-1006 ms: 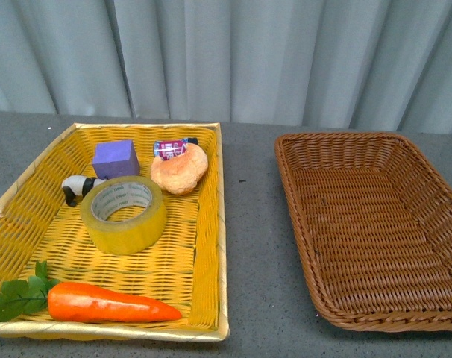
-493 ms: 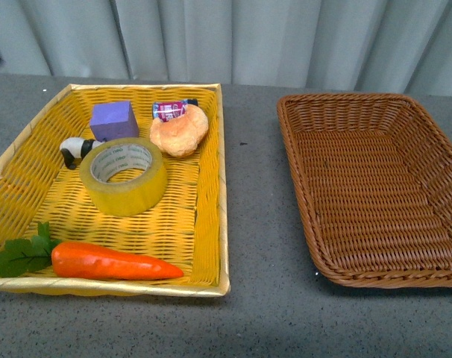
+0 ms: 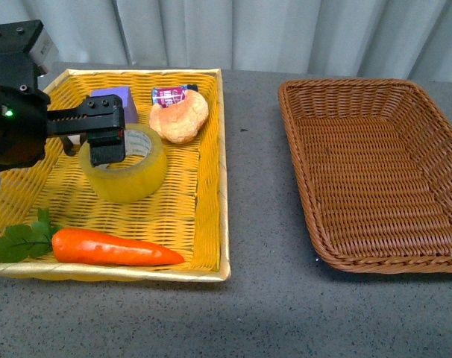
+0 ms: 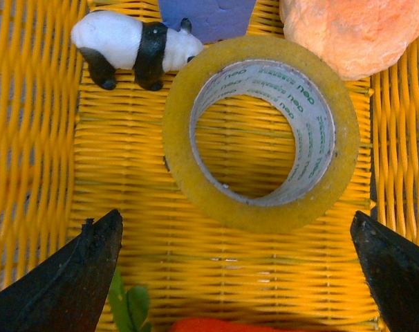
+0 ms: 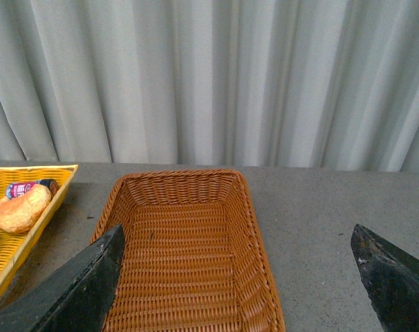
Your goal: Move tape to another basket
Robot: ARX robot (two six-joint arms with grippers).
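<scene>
The tape (image 3: 133, 179), a wide yellowish roll with a white printed core, lies flat in the bright yellow basket (image 3: 208, 186). My left gripper (image 3: 90, 145) is open and hangs just above the roll. In the left wrist view the tape (image 4: 178, 149) lies ahead of the open gripper (image 4: 240, 277), whose black fingertips (image 4: 78, 277) stand wide apart and touch nothing. The dark brown wicker basket (image 3: 375, 171) stands empty to the right. My right gripper (image 5: 237, 277) is open and empty short of the brown basket (image 5: 175, 256), pointing toward it; it does not show in the front view.
The yellow basket also holds a carrot (image 3: 110, 248), a bread roll (image 3: 179, 117), a purple cube (image 3: 120, 97), a small packet (image 3: 168, 94) and a toy panda (image 4: 133, 45) next to the tape. Grey tabletop (image 3: 252, 186) separates the baskets. A curtain hangs behind.
My left arm has come into the front view from the left and now hangs over the tape. The whole scene has shifted up in the picture. The tape has not moved.
</scene>
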